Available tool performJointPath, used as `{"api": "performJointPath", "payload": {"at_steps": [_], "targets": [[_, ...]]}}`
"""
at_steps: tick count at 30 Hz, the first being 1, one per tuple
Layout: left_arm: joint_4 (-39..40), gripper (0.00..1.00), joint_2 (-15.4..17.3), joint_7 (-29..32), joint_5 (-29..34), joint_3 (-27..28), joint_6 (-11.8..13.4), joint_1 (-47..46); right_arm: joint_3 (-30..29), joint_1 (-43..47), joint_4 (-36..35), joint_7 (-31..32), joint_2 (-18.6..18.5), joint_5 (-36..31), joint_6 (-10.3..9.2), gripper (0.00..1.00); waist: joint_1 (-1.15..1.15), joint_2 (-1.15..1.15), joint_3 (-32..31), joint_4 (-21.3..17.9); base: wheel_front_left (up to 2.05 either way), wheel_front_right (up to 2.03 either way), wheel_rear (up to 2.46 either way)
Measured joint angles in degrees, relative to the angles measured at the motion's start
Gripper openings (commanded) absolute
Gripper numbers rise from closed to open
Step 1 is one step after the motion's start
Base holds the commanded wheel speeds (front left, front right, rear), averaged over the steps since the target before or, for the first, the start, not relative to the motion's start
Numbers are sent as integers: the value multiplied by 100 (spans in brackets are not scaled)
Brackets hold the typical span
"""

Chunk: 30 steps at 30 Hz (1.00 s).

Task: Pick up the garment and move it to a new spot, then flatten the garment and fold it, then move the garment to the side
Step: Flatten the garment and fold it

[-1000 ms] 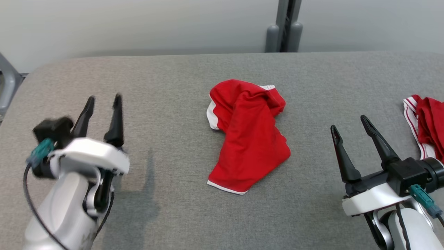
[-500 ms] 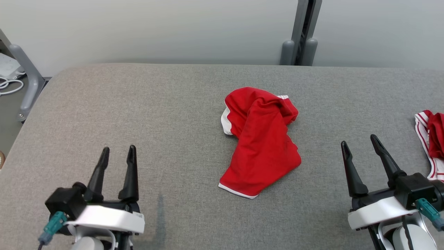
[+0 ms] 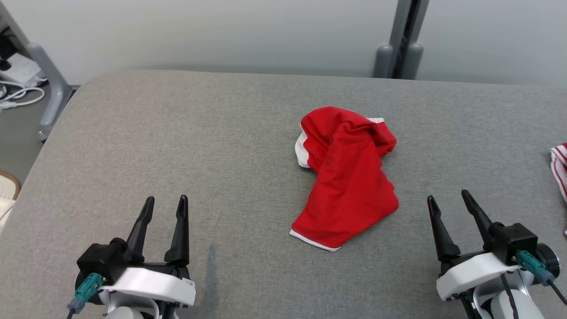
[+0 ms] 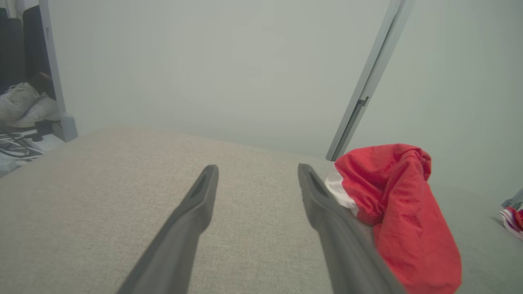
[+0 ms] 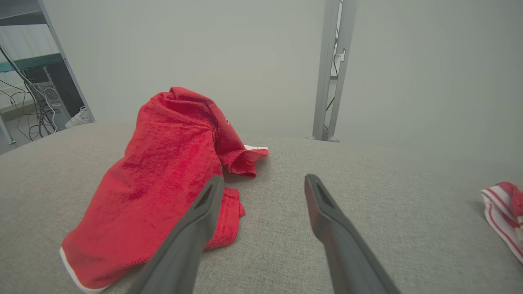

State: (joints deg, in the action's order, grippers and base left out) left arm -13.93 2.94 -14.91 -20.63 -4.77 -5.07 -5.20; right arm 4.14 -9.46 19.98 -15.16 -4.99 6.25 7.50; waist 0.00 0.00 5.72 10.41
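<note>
a wide grey fabric-covered counter [image 3: 221, 146] spans the head view. the crumpled red cloth garment with white trim [image 3: 347, 177] lies just right of centre. the left end effector [image 3: 166, 201] at lower left and the right end effector [image 3: 446, 198] at lower right are empty, fingers apart.

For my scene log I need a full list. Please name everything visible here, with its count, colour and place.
red garment: one, red with white trim, crumpled in the middle of the table.
striped garment: one, red and white, at the table's right edge, partly cut off in the head view.
table: one, grey fabric top, under both garments.
post: one, grey, behind the table's far edge.
cables: a few, white, on the floor past the table's far left corner.
shoes: two, off-white, on the floor to the far left.
left jaws: one pair, dark, open and holding nothing, near side, left of the red garment.
right jaws: one pair, dark, open and holding nothing, near side, right of the red garment.
</note>
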Motion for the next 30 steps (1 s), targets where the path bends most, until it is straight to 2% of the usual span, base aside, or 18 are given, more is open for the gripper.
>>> {"api": "performJointPath", "payload": {"at_steps": [13, 21, 23, 30], "targets": [[-111, 100, -10, 0, -68, -148, -58, -214, 331, -850, 1712, 78, -304, 576, 0, 100, 0, 0, 311, 528, 0, 0, 0], [-134, 100, -15, 0, -159, -307, -10, -237, 689, -1260, 2472, 51, -333, 1029, 0, 100, 0, 0, 434, 859, 0, 0, 0], [-134, 100, -14, 0, -159, -308, 4, -237, 805, -1304, 2602, 49, -327, 1141, 1, 0, 0, 0, 432, 898, 0, 0, 0], [-140, 100, -13, 0, -158, -283, 18, -232, 998, -1486, 2826, 32, -397, 1339, 0, 0, 0, 0, 345, 851, 0, 0, 0]]}}
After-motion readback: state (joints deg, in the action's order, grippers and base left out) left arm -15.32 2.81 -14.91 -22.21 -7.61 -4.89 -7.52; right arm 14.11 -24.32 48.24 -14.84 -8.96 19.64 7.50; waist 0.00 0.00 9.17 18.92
